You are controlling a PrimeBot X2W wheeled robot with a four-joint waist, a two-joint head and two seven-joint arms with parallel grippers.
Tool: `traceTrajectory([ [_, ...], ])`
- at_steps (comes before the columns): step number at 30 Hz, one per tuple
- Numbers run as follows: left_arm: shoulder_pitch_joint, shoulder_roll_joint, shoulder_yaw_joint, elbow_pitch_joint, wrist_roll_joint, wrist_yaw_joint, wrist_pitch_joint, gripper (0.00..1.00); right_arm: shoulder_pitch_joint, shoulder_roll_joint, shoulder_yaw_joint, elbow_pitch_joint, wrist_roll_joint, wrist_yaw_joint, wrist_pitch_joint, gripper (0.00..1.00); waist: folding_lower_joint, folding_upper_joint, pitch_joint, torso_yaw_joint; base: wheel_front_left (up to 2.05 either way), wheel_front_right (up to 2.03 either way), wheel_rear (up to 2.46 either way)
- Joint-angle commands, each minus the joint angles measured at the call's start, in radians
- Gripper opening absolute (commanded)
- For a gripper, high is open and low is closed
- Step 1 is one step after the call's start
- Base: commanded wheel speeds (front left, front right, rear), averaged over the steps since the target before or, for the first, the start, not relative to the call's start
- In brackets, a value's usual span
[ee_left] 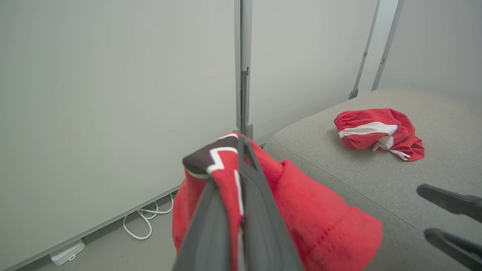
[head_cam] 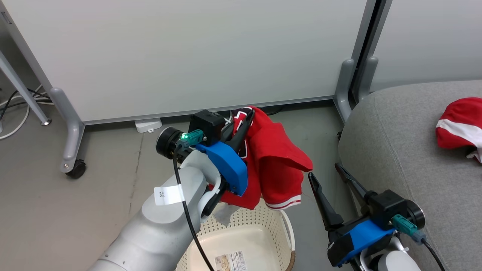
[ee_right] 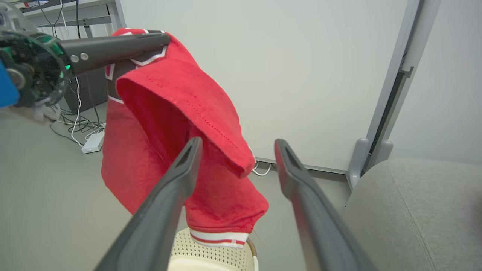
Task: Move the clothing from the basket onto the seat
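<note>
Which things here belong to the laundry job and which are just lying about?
Job: jersey in the left claw, shorts on the seat, basket, open right claw.
Lying about: white plug box, floor cables, partition panels.

A white tag [head_cam: 169,194] on the left forearm [head_cam: 150,233] shows a 3; the sticker [head_cam: 230,261] in the basket [head_cam: 246,220] is unreadable.

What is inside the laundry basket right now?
A label sticker on the bare floor of the basket, no clothes. The robot's pale forearm covers the left part, so that is hidden.
</note>
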Motion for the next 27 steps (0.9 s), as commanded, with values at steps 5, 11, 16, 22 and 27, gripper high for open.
traceTrajectory([
  [5,-0.021,0.0,-0.018,0.017,-0.02,-0.007,-0.015,0.0,0.013,0.002,0.008,0.007,0.008,0.0,0.002,1.0,0.0,-0.0001,0.004,-0.003,0.0,0.0,0.0],
  [11,-0.027,0.0,-0.034,0.021,-0.034,-0.007,-0.021,0.0,-0.013,0.001,0.028,0.02,-0.002,0.0,0.01,1.0,0.0,-0.0001,0.01,-0.006,0.0,0.0,0.0],
  [16,-0.034,0.0,-0.054,0.017,-0.053,-0.005,-0.024,0.0,-0.069,0.001,0.063,0.07,-0.014,0.0,0.014,1.0,0.0,-0.0001,0.021,-0.003,0.0,0.0,0.0],
  [22,-0.046,0.0,-0.076,0.019,-0.069,0.0,-0.028,0.0,-0.159,0.001,0.105,0.172,-0.017,0.0,0.012,1.0,0.0,-0.0001,0.033,0.002,0.0,0.0,0.0],
  [27,-0.051,0.0,-0.087,0.016,-0.079,0.001,-0.029,0.0,-0.255,0.001,0.143,0.281,-0.004,0.0,0.004,1.0,0.0,-0.0001,0.042,0.006,0.0,0.0,0.0],
])
